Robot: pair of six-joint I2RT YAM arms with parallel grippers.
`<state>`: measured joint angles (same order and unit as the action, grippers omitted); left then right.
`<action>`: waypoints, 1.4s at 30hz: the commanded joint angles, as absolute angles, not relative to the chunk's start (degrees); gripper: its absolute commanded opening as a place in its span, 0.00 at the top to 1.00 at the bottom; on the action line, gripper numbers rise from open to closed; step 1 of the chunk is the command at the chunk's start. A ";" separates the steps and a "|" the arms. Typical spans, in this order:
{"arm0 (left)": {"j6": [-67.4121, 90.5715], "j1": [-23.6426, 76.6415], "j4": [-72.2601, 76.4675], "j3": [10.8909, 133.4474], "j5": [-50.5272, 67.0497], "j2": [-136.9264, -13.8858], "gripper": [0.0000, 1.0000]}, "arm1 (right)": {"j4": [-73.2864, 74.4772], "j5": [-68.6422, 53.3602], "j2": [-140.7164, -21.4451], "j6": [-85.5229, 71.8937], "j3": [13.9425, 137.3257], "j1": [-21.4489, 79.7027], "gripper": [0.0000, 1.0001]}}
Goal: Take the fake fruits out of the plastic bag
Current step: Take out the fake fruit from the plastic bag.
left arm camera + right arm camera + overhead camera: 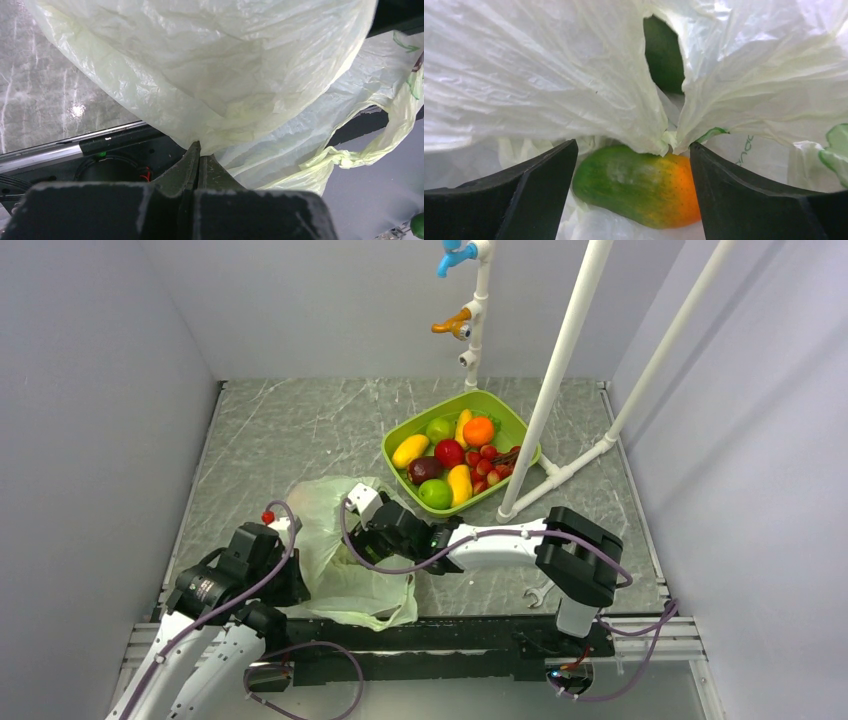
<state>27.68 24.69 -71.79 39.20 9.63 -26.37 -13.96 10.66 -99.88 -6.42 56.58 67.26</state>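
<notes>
- Plastic bag (345,575): near-left table (280,430) area, lower hem overlapping black front rail.
- Left gripper (199,150): jaws pressed together, pinching bag film at tips; bag loop handle hangs to one side.
- Right gripper (633,146): jaws spread wide inside bag mouth. Green-orange fruit (639,187) lies between fingers; contact cannot be told.
- Dark green fruit (665,60) visible through gap in film, farther in.
- Green tray (420,418): close to bag, just behind and to its right, white pipe (560,370) beside its right rim.
- Bare table far left of bag.
</notes>
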 commanded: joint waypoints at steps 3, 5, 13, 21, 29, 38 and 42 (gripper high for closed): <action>27.78 24.61 -68.99 39.25 10.80 -26.21 1.00 | -9.00 9.83 -98.16 3.07 56.00 67.52 0.12; 27.62 24.57 -68.72 39.36 10.89 -26.31 1.00 | -7.98 6.29 -97.41 4.69 55.35 67.27 0.11; 27.33 24.61 -67.41 39.47 11.24 -27.10 1.00 | -3.54 9.63 -100.85 9.14 58.09 67.49 0.13; 27.25 24.60 -67.06 39.20 11.69 -26.17 1.00 | -0.28 3.65 -105.13 11.09 62.55 67.41 0.12; 26.93 24.61 -65.66 38.95 12.36 -26.81 1.00 | -1.64 -1.97 -99.94 6.84 60.68 66.04 0.10; 26.29 24.49 -65.22 38.76 13.17 -27.42 1.00 | 9.65 -3.35 -92.88 10.24 62.93 64.66 0.10; 26.02 24.37 -65.04 38.67 13.47 -27.59 1.00 | 9.36 -1.25 -93.16 10.84 61.42 63.93 0.11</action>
<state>27.03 24.67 -67.05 38.83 12.23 -27.22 7.64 -2.15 -93.91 9.26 61.43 64.66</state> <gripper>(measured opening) 0.010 0.897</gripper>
